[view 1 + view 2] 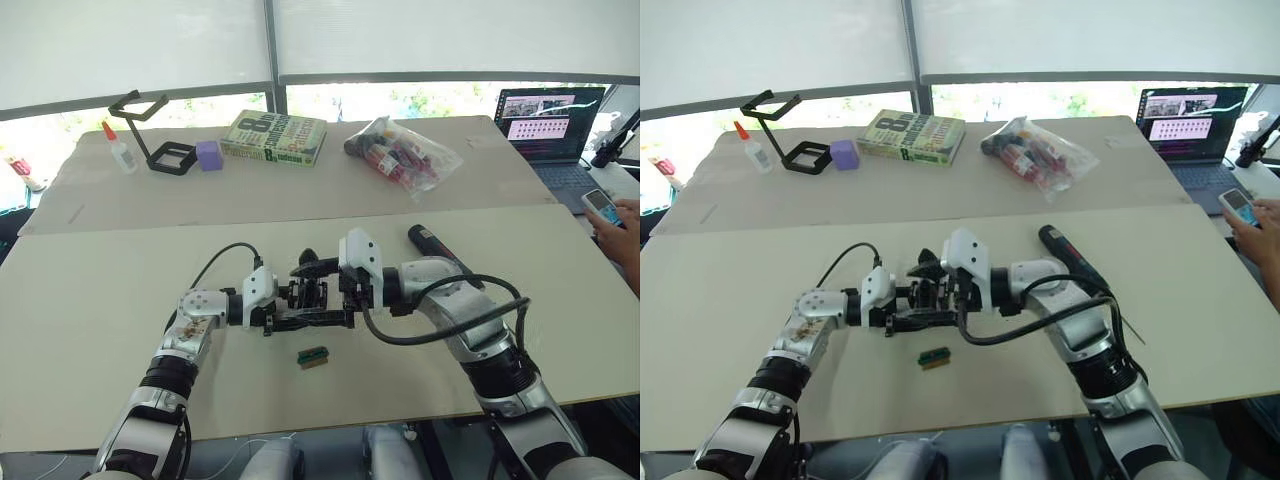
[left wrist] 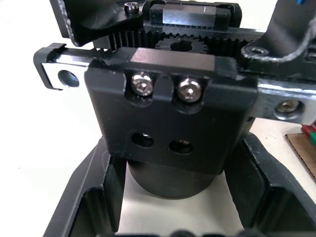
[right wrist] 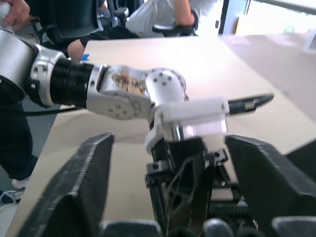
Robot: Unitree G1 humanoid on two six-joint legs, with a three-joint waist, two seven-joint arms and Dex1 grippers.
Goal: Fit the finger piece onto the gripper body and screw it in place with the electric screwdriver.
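Note:
The gripper body (image 2: pixel 173 118), a chunky black mechanism with a round base, a toothed rack and two silver screws, sits between the fingers (image 2: pixel 84 202) of my left gripper (image 1: pixel 285 305), which is shut on it just above the table. A black pointed piece (image 1: pixel 307 267) juts from the body toward the back; I cannot tell whether this is the finger piece or the body's own finger. My right gripper (image 1: pixel 338 292) faces the body from the other side, fingers (image 3: pixel 81 182) spread wide around it without touching. The electric screwdriver (image 1: pixel 432 244) lies on the table behind my right forearm.
A small green-and-brown block (image 1: pixel 313 356) lies on the table just in front of the grippers. At the back are a glue bottle (image 1: pixel 118 146), black stand (image 1: pixel 150 130), purple block (image 1: pixel 208 154), book (image 1: pixel 273 137) and plastic bag (image 1: pixel 405 152). A laptop (image 1: pixel 550 120) and a person's hand (image 1: pixel 625 225) are at the right.

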